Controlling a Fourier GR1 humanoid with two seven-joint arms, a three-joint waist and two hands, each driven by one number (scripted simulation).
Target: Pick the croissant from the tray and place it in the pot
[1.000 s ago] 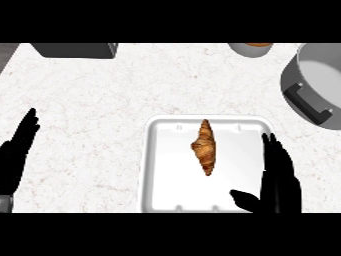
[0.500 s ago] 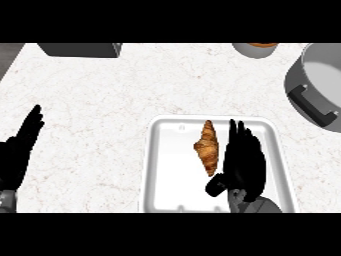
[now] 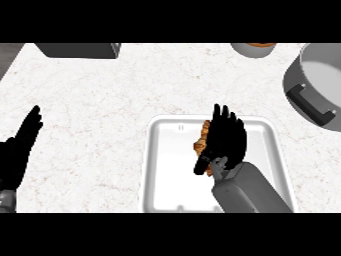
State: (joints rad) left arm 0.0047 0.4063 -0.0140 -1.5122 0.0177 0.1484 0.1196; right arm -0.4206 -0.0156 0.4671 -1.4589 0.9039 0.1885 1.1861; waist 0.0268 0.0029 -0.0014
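Most of the croissant [image 3: 201, 144] hides under the right hand [image 3: 225, 141] at frame centre, fingers straight, nothing grasped. Light, flaky, crushable, I judge: pinch across its thick middle.

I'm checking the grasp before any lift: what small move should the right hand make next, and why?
Probably close the right hand round the croissant. The hand lies over it on the tray with fingers straight, hiding most of it, so nothing looks gripped yet. Only then lift toward the pot at the upper right.
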